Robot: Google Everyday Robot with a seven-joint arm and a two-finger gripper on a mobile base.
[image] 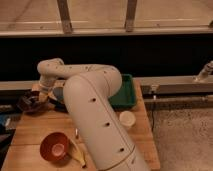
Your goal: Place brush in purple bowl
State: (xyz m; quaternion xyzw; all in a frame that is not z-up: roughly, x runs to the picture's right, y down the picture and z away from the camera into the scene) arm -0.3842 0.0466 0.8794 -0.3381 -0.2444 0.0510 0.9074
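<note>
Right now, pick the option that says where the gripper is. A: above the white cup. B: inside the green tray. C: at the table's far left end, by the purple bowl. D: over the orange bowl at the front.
C: the arm bends left and the gripper sits at the far left end of the wooden table, beside the purple bowl, far from the orange bowl, green tray and white cup.

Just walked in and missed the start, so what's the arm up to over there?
A single white robot arm reaches across a wooden table to its far left corner. The gripper sits low there, right beside the purple bowl. The brush cannot be made out from here. An orange-red bowl is at the near edge, a green tray at the back and a small white cup to the right, all untouched.
</note>
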